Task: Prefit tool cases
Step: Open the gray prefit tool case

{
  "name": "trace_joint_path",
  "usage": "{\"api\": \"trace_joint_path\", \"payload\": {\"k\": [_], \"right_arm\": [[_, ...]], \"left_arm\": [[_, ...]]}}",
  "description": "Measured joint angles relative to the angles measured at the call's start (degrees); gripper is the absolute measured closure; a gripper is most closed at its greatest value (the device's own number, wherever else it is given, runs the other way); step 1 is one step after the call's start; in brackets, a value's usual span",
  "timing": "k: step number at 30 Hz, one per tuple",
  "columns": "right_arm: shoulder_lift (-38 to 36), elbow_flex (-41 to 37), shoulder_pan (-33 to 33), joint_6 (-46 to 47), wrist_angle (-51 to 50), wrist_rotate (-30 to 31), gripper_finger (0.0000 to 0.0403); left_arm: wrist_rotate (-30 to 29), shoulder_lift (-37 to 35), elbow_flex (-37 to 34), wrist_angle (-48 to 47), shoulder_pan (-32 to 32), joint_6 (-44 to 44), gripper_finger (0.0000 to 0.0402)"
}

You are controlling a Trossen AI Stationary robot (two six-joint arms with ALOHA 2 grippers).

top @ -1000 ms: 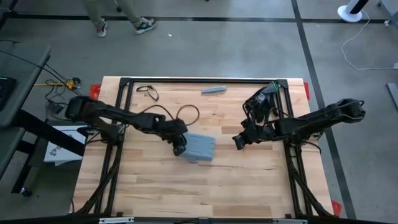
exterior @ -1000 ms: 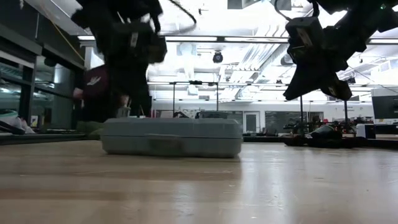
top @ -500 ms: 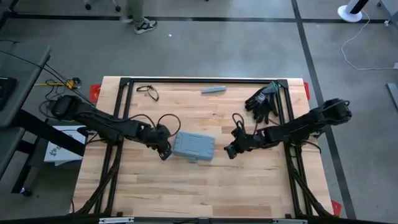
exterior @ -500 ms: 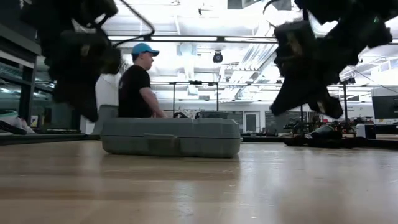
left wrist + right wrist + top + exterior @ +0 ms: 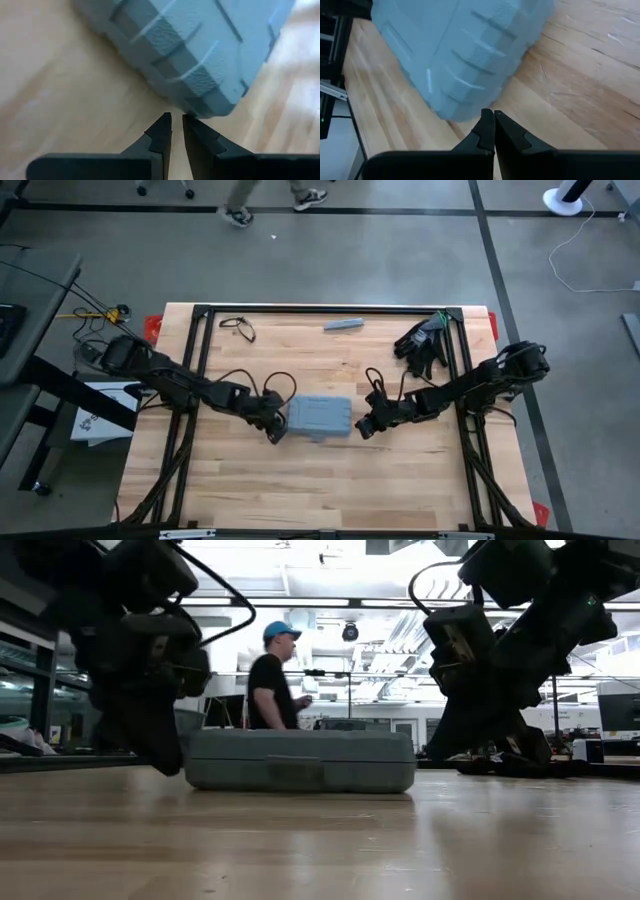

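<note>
From above, the grey-blue rectangular plastic tool case [image 5: 320, 417] lies closed at the centre of the frame on the wooden bench [image 5: 400, 480], long axis running left to right. The left tool [image 5: 275, 428] sits just beside its left end, the right tool [image 5: 364, 426] just beside its right end; both look about equally near.

At bench height, the case [image 5: 300, 760] rests flat between the two tools.

The left wrist view shows the tool [image 5: 177, 121] nearly closed, holding nothing, tips at a case corner [image 5: 200, 55].

The right wrist view shows the tool [image 5: 494, 119] fully closed, empty, tips just beside the case [image 5: 455, 50].
</note>
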Motion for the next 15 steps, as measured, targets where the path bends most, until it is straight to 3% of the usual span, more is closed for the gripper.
{"api": "trace_joint_path", "payload": {"k": [15], "right_arm": [[0.0,0.0,0.0,0.46,0.41,0.04,0.0402]], "left_arm": [[-0.87,0.51,2.53,0.44,0.12,0.51,0.0358]]}}
